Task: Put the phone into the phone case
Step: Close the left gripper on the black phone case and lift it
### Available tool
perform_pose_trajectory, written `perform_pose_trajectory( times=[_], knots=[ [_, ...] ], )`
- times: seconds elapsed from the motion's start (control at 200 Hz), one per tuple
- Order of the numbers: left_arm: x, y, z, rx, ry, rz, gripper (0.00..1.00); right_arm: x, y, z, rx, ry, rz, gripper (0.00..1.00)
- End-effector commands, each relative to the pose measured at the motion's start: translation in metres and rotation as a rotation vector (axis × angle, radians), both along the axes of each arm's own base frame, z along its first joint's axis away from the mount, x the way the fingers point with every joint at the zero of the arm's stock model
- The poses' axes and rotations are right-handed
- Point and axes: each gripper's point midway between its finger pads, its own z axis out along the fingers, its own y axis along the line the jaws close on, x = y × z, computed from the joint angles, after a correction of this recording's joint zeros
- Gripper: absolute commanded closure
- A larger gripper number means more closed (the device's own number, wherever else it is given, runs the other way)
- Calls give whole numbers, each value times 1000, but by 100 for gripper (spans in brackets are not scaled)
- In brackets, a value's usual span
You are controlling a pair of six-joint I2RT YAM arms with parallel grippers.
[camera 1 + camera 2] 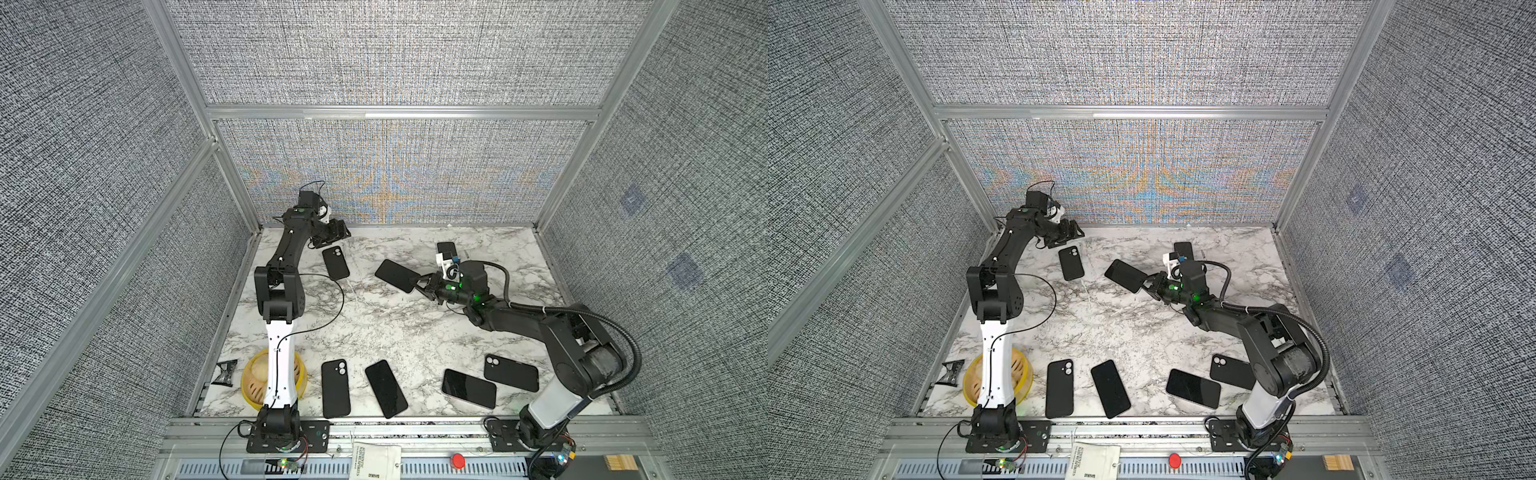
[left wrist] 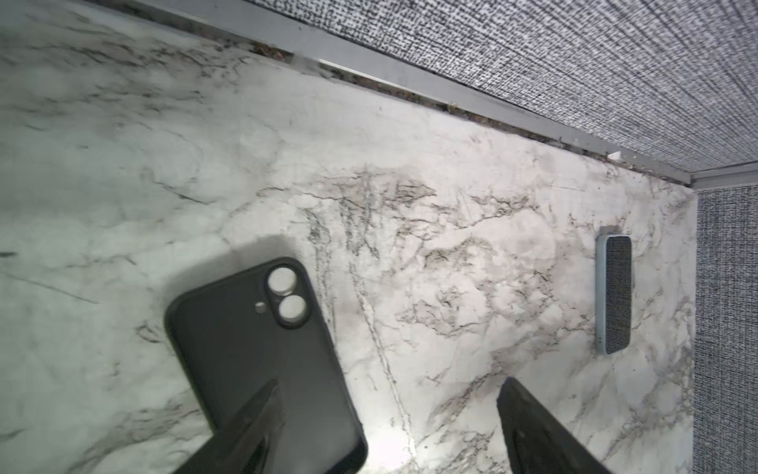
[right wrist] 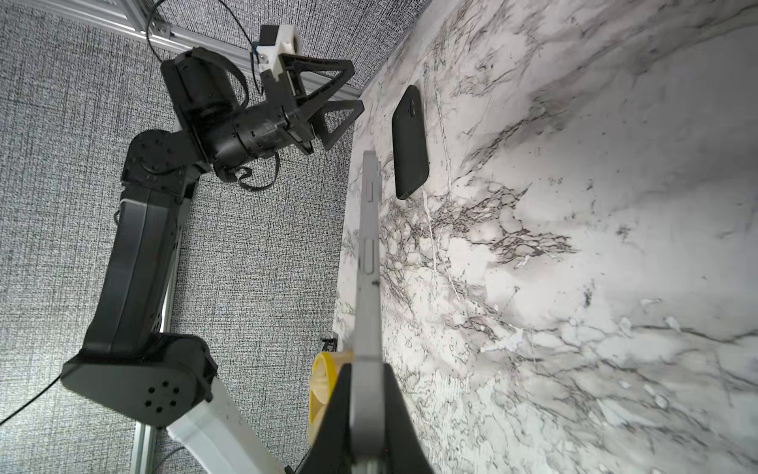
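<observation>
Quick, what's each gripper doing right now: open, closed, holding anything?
Left gripper: open, holding nothing.
Right gripper: closed on the phone.

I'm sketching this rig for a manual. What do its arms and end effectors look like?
The left arm and right arm are black with one white link near the base. A thin black cable loops off the left; a thick ribbed black hose follows the right, whose wrist shows green lights. The left end effector and right end effector have black triangular fingers and white camera mounts.
</observation>
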Motion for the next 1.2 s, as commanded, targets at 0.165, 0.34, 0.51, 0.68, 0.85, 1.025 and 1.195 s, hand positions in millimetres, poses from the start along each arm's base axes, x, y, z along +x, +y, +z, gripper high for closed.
perform_pose_trajectory(
  times=[0.165,0.34,0.51,0.68,0.85,1.025,1.195],
  knots=[
    [22,14,-26,-53,-38,-54,15,-13,9,9,-64,-63,66,100],
    [39,30,-36,-83,-69,-13,14,-21,16,5,-102,-82,98,100],
    [45,35,-50,-111,-65,-5,13,-20,23,-1,-104,-70,115,100],
    [41,34,-63,-125,-28,6,12,-19,26,-5,-106,-61,116,100],
    [34,34,-57,-133,-8,18,15,-15,29,-8,-102,-59,117,100],
    [21,28,-58,-159,24,16,21,-15,29,-9,-103,-63,122,100],
    [2,21,-60,-166,22,3,24,-16,27,-11,-106,-63,120,100]
  ],
)
